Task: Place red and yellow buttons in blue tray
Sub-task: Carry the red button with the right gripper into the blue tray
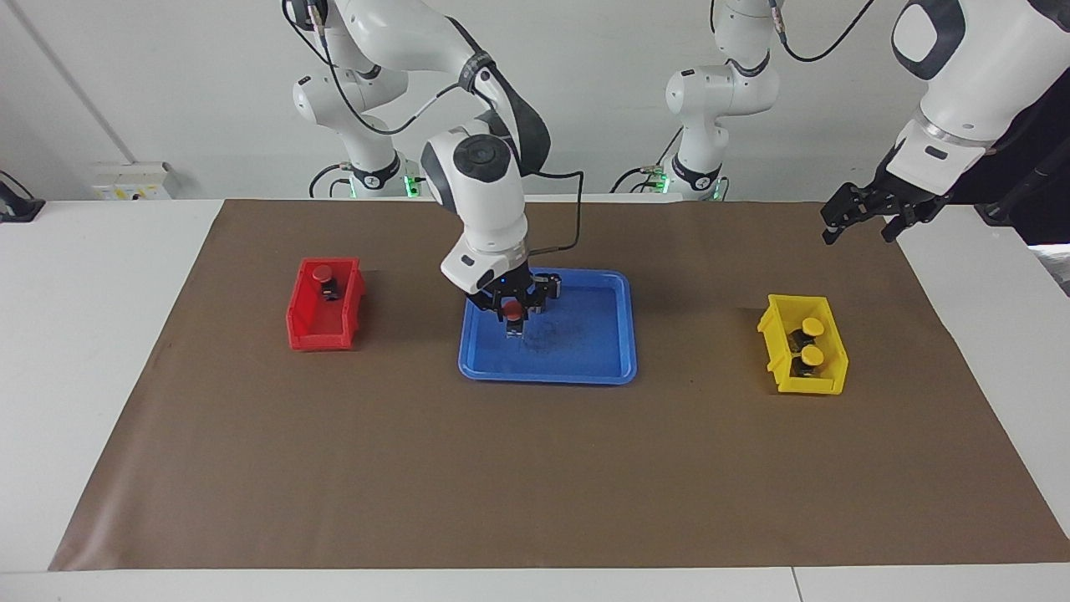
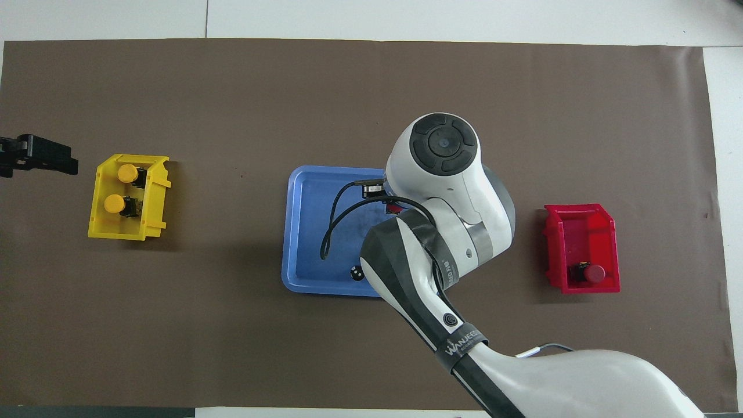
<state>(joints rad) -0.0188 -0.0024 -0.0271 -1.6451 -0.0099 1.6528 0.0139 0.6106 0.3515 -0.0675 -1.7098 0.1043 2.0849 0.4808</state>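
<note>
My right gripper is shut on a red button and hangs low over the blue tray, over its middle. In the overhead view the right arm hides most of the tray, and only a sliver of the held button shows. A second red button sits in the red bin. Two yellow buttons sit in the yellow bin. My left gripper waits open in the air at the left arm's end of the table, holding nothing.
Dark cylinders without coloured caps stand in the tray on the side nearer the robots; one shows by the right arm, another beside the gripper. A brown mat covers the table. The two bins stand at the two ends of the table.
</note>
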